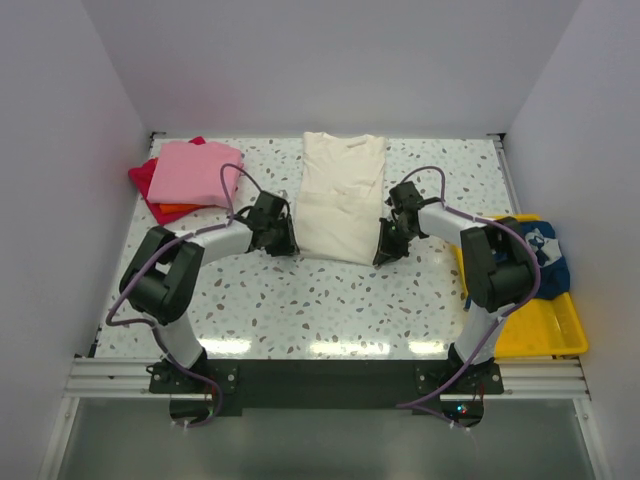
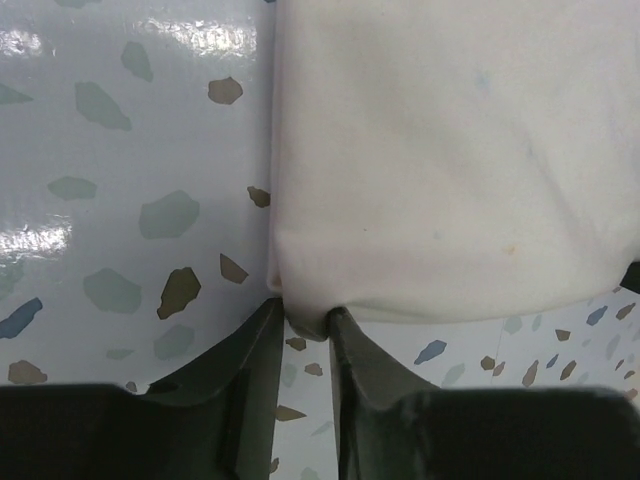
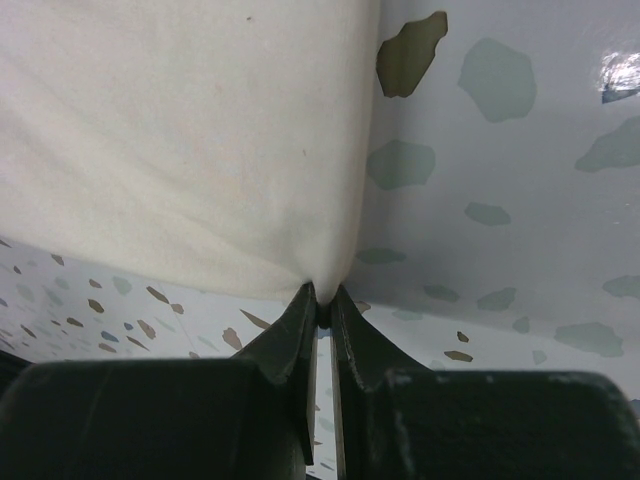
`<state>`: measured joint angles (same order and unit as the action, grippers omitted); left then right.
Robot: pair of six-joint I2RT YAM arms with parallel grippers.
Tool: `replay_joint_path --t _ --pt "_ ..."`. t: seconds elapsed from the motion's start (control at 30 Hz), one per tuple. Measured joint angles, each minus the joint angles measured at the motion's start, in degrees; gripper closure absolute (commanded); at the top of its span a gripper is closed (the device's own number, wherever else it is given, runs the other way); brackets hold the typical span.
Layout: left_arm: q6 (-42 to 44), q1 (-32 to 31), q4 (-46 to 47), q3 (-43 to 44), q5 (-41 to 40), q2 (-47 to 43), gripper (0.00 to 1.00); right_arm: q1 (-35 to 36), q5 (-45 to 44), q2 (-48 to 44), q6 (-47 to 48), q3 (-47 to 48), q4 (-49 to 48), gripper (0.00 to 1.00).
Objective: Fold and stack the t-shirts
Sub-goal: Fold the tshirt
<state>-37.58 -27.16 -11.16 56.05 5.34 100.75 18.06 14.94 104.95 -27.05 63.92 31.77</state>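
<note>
Right gripper (image 3: 320, 302) pinches soft cream t-shirt (image 3: 180, 130) corner.

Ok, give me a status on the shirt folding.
Done: pink shirt lies folded on the red one and orange one, far left. In hand: cream shirt, part folded mid-table; right gripper pinches its near right corner, left gripper straddles the near left corner, grip not clearly closed. Left: finish and stack it, then the navy shirt bunched on the tray.
</note>
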Motion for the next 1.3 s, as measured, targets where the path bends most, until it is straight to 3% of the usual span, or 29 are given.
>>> replay_joint_path --t 0.13,0.2,0.63,1.0,1.3 --pt "-0.4 -0.3 0.1 0.0 0.7 0.5 0.95 0.0 0.0 0.0 0.0 0.0 0.0 1.00" --pt "-0.5 -0.4 0.3 0.0 1.1 0.6 1.00 0.0 0.0 -0.1 0.0 0.0 0.0 1.00" --pt "3.6 -0.4 -1.0 -0.2 5.2 -0.3 1.00 0.0 -2.4 -1.9 1.9 0.3 3.7 1.00" --pt "5.7 -0.9 -6.8 -1.6 9.5 -10.3 1.00 0.4 -4.9 -9.3 5.7 0.9 11.8 1.00" --pt "5.7 -3.4 -11.1 -4.5 13.2 -13.0 1.00 0.5 -4.6 -12.5 6.2 -2.1 16.1 1.00"
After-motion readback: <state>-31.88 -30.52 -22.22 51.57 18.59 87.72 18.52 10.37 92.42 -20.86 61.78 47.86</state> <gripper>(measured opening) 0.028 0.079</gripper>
